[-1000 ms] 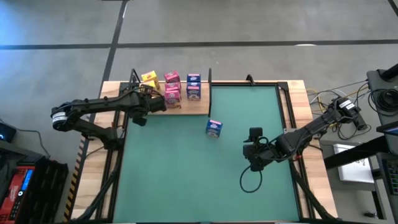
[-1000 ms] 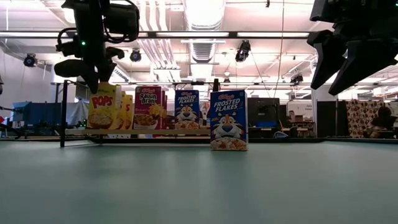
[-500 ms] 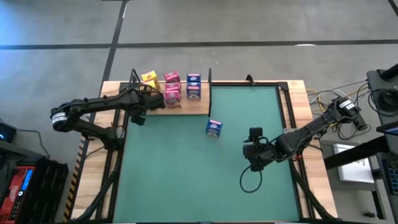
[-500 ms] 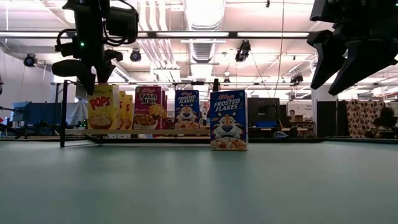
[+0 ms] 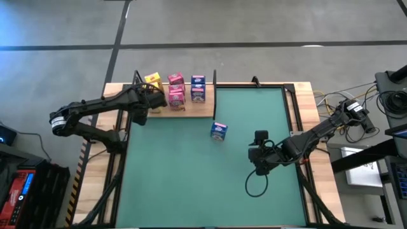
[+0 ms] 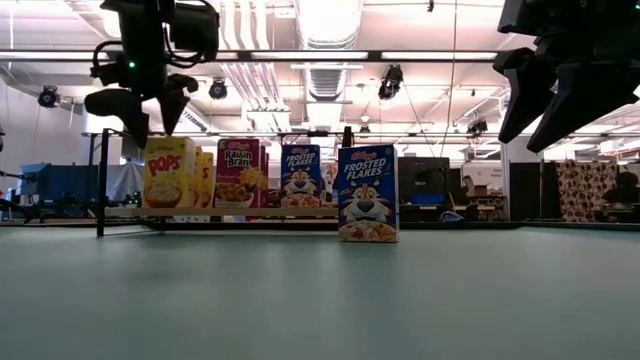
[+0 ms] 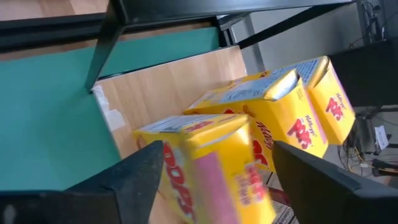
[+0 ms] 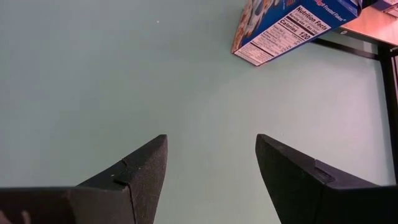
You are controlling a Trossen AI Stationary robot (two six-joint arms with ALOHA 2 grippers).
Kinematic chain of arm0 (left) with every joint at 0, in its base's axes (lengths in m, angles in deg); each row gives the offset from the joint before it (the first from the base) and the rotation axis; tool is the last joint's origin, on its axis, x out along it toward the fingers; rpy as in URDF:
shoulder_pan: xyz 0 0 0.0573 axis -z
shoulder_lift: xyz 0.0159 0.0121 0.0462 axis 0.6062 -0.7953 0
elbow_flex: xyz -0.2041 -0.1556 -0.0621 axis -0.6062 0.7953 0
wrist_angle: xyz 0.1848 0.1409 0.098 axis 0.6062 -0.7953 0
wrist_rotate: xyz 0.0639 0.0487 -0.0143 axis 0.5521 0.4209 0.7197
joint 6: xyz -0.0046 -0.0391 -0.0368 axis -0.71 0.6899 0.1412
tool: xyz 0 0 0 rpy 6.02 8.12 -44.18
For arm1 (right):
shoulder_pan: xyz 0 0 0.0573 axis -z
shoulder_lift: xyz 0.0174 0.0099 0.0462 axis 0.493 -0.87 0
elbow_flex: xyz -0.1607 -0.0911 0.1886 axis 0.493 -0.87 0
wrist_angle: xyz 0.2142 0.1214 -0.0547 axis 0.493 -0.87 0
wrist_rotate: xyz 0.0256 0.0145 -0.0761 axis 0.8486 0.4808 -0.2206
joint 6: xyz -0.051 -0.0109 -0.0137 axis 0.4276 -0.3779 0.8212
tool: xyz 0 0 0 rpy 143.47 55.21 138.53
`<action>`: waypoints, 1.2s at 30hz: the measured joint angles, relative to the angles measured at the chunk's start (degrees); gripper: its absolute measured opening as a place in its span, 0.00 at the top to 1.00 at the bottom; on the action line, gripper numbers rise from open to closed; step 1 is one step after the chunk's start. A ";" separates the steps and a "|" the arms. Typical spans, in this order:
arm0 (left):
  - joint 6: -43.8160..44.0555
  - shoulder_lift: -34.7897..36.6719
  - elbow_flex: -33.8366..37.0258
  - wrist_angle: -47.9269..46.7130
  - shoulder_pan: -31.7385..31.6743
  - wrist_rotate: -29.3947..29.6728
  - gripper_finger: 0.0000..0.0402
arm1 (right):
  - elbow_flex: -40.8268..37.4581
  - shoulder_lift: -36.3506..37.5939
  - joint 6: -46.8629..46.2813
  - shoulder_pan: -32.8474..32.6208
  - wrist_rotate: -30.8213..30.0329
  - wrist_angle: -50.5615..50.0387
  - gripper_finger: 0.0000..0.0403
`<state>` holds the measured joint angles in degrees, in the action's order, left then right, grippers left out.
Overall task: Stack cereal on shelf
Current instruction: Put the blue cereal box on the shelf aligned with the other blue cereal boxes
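Several small cereal boxes stand on the pale wooden shelf (image 5: 191, 112) at the table's far left: yellow ones (image 6: 168, 172), pink ones (image 5: 176, 97) and blue ones (image 5: 198, 88). One more blue box (image 5: 219, 131) stands upright on the green mat. My left gripper (image 6: 150, 120) is open just above the nearest yellow box (image 7: 211, 155), one finger on either side of its top. My right gripper (image 6: 526, 138) hangs open above the mat's right half, nothing between its fingers (image 8: 143, 168).
Thin black uprights (image 5: 215, 79) frame the shelf. A black cable loop (image 5: 254, 186) hangs from the right arm above the mat. The near half of the green mat (image 5: 191, 184) has free room. Wooden table edges (image 5: 311, 108) run beside the mat.
My left gripper has opened and let go of the top of the nearest yellow box, which stays standing on the shelf. The fingers have spread apart above it. My right arm has kept still.
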<state>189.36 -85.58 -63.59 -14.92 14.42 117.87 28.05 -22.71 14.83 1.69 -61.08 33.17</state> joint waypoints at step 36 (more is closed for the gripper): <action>-24.78 -14.99 5.85 22.95 52.56 44.56 0.24 | 0.00 0.00 0.00 0.01 0.01 0.42 0.42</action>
<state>164.59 -100.56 -57.75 8.03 66.99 162.42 28.05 -22.71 14.83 1.70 -61.06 33.59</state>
